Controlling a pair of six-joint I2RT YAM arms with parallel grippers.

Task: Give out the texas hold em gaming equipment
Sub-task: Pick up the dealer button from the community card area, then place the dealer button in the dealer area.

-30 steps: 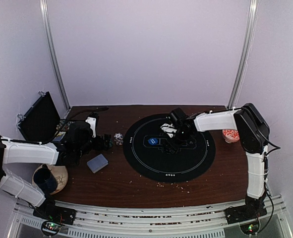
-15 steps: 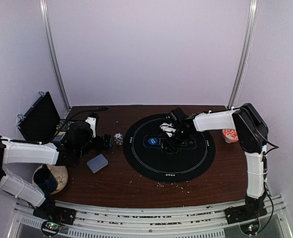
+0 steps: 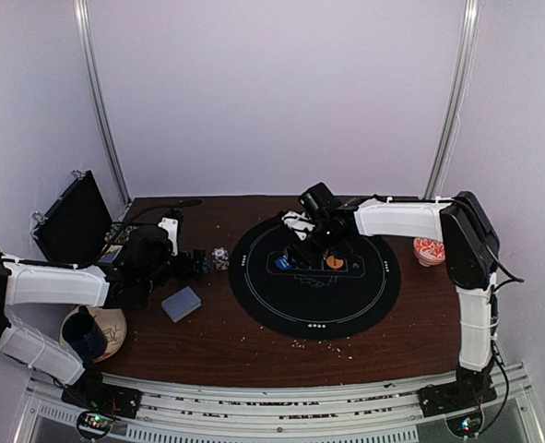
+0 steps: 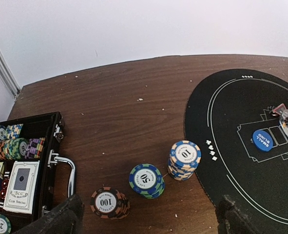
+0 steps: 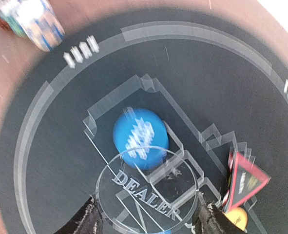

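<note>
- Presently, the right claw (image 5: 148, 217) is clenched on the clear DEALER disc (image 5: 148, 170), one finger at each edge. The disc is held flat over the middle of the black mat (image 5: 51, 161). Wrist view is blurred.
- Blue disc (image 5: 140, 134) lies flat on the mat, a little left of the mat's centre and just ahead of the claw's fingertips. The clear disc's far rim overlaps it in the wrist view; contact cannot be told.
- Red triangle marker (image 5: 248, 179) and orange disc (image 5: 239, 218) sit close together on the mat, right of its centre.
- The held disc is round, so there is no long axis to line up. The set-down likely turns on finding bare mat apart from the blue disc.
- Left claw (image 4: 149, 209) is released and spread wide over the worktop (image 4: 134, 107), off the mat's left edge. Three chip stacks (image 4: 146, 180) stand between it and the mat.
- The right arm is clearly the nearer one to the mat's centre.
</note>
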